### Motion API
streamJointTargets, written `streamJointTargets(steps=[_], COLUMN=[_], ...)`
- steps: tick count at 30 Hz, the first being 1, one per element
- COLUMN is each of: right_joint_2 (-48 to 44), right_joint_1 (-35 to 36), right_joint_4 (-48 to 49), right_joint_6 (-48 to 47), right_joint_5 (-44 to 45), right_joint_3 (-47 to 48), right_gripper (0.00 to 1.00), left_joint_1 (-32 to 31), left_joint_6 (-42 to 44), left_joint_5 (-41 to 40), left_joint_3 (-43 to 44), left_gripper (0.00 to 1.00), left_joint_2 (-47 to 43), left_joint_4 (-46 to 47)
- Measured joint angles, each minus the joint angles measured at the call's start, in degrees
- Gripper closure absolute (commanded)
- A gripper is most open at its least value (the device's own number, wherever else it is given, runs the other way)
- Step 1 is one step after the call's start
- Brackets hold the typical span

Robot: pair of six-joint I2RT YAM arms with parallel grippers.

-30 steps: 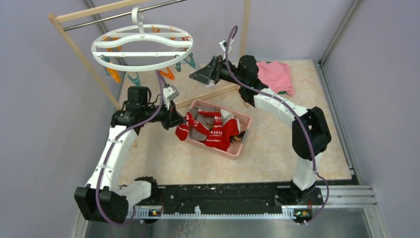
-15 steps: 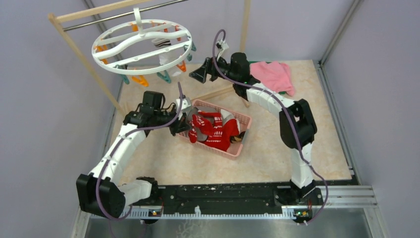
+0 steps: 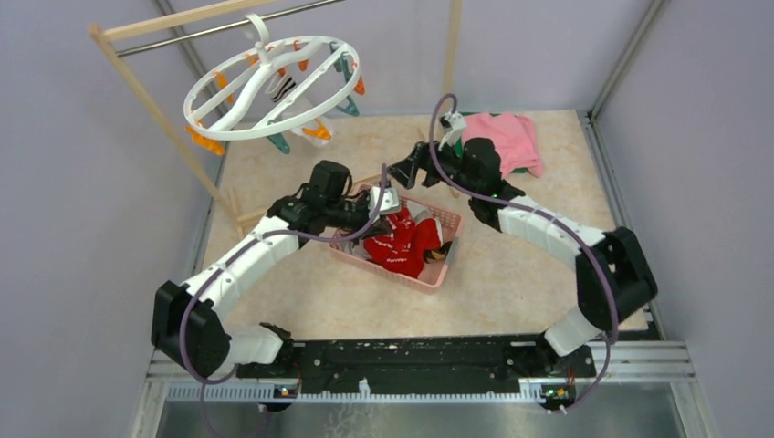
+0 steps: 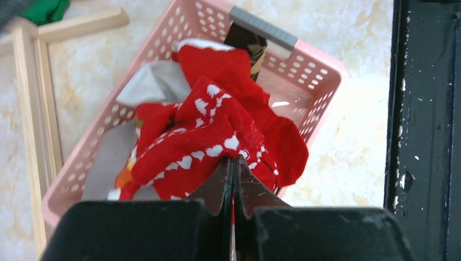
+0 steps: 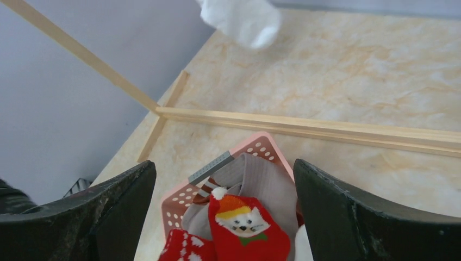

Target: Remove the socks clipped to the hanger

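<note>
- Over the pink basket, left gripper clamped tight on a red sock.
- Right gripper spread wide, empty, above the basket's far end.
- Hanger tilted on the rack bar; a white sock hangs from it.

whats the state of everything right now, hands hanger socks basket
left hand, shut, pinching a red sock over the basket
right hand, open, empty, above the basket's far end
hanger, tilted, hooked on the rack bar
white sock, hanging under the hanger
basket, upright, holding a pile of socks
pink cloth, crumpled, far right corner
</note>
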Motion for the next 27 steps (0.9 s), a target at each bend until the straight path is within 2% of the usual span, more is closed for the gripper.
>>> streamJointTargets(steps=[5, 6, 7, 8, 10, 11, 12, 18, 23, 27], right_joint_2=[-13.6, -15.45, -17.27, -19.21, -22.53, -23.87, -25.31, -27.87, -24.83, -18.62], right_joint_1=[-0.11, -0.11, -0.11, -0.11, -0.11, -0.11, -0.11, 0.26, 3.39, 5.31], right_joint_4=[0.15, 0.02, 0.04, 0.07, -0.7, -1.55, -2.99, -5.42, -5.07, -4.35], right_joint_6=[0.17, 0.24, 0.5, 0.96, 2.05, 2.51, 3.17, 6.78, 8.74, 9.75], right_joint_5=[5.9, 6.45, 6.91, 7.28, 7.76, 8.0, 8.11, 5.68, 3.72, 3.32], right_joint_3=[-7.67, -8.81, -10.14, -11.8, -14.95, -16.15, -17.46, -21.64, -22.32, -22.32], right_gripper=[0.16, 0.19, 0.22, 0.25, 0.3, 0.33, 0.36, 0.53, 0.66, 0.73], left_joint_1=[-6.23, -7.45, -8.28, -9.38, -10.97, -11.58, -12.11, -12.94, -12.85, -12.0], left_joint_6=[0.35, 0.68, 1.01, 1.53, 2.78, 3.74, 4.15, 6.73, 8.41, 8.7], left_joint_5=[-2.97, -3.74, -4.31, -5.2, -6.4, -6.88, -7.56, -9.6, -11.8, -14.25], left_joint_3=[1.97, 2.25, 2.49, 2.73, 3.02, 3.15, 3.43, 5.46, 5.27, 3.96], left_gripper=[1.0, 0.96, 0.87, 0.68, 0.23, 0.09, 0.02, 0.01, 0.01, 0.01], left_joint_2=[3.58, 4.48, 5.18, 6.12, 7.52, 8.04, 8.41, 6.49, -2.58, -10.51], left_joint_4=[2.82, 3.37, 3.61, 4.07, 4.59, 4.57, 4.28, 0.35, -7.15, -12.09])
